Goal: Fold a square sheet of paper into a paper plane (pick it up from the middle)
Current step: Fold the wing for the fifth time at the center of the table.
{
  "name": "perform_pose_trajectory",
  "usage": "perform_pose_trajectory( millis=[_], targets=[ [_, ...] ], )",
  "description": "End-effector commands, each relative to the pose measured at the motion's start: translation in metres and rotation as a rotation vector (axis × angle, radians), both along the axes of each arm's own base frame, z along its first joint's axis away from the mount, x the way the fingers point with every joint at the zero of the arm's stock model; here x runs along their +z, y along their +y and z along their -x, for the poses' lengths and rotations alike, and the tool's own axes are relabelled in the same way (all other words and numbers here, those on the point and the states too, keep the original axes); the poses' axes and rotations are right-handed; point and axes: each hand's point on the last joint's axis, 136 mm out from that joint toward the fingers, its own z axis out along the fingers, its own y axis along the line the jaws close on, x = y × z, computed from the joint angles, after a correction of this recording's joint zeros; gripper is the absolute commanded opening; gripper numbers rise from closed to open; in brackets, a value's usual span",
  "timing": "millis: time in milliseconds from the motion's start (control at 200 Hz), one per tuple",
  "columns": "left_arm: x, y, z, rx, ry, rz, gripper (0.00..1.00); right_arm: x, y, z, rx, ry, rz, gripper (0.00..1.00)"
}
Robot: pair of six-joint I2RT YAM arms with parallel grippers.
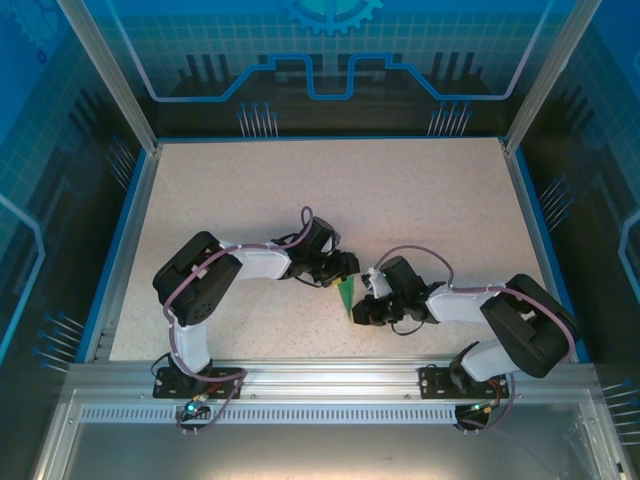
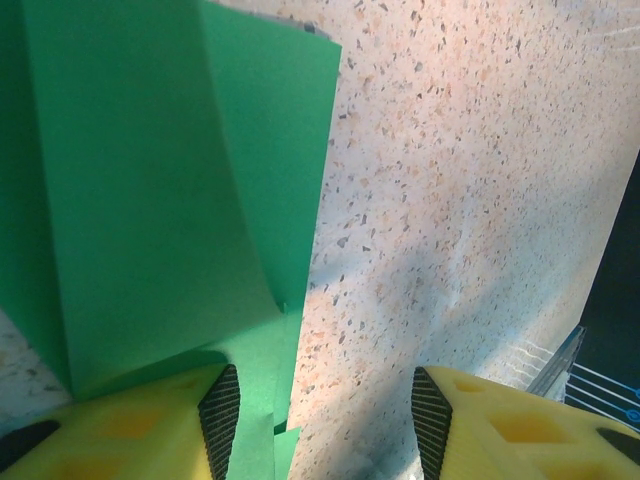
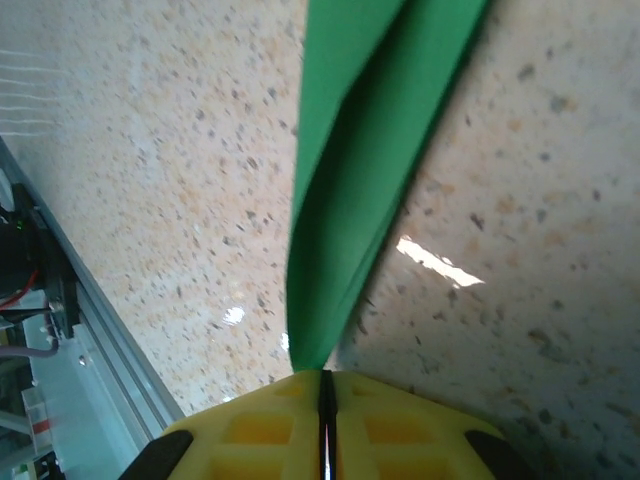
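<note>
Two right fingers pinch matte green folded paper, seemingly layered; left fingers spread.

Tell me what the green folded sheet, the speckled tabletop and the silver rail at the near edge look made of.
The folded bright-green sheet: thin paper, matte; it holds sharp creases and curls in layers. The beige speckled tabletop: looks like terrazzo-pattern laminate or stone composite, semi-gloss; light glints off it. The silver slotted rail: probably extruded aluminium, dull metallic sheen, long straight grooves.

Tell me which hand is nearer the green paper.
Right. The right hand is shut on the green paper; the left hand stands open with the paper beside one finger.
</note>
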Motion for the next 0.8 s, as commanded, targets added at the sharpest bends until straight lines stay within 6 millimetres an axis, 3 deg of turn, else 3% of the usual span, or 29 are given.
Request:
perform_pose_trajectory(
  millis=[0, 150, 410, 510, 795],
  targets=[
    [0.006, -0.007, 0.000, -0.013, -0.007, 0.022, 0.53, -0.017, -0.010, 0.014, 0.025, 0.061, 0.101, 0.11],
    [0.004, -0.005, 0.001, -0.007, -0.004, 0.022, 0.53, -0.012, -0.012, 0.011, 0.003, 0.044, 0.117, 0.10],
    [0.008, -0.003, 0.002, 0.005, -0.006, 0.022, 0.53, 0.044, -0.001, -0.016, -0.058, -0.147, 0.028, 0.14],
    [0.009, -0.004, 0.001, 0.008, -0.007, 0.024, 0.53, 0.055, 0.011, -0.025, -0.061, -0.187, 0.002, 0.17],
    [0.010, -0.005, 0.001, 0.009, -0.003, 0.030, 0.53, 0.039, 0.024, -0.044, -0.136, -0.187, 0.007, 0.17]
  ],
)
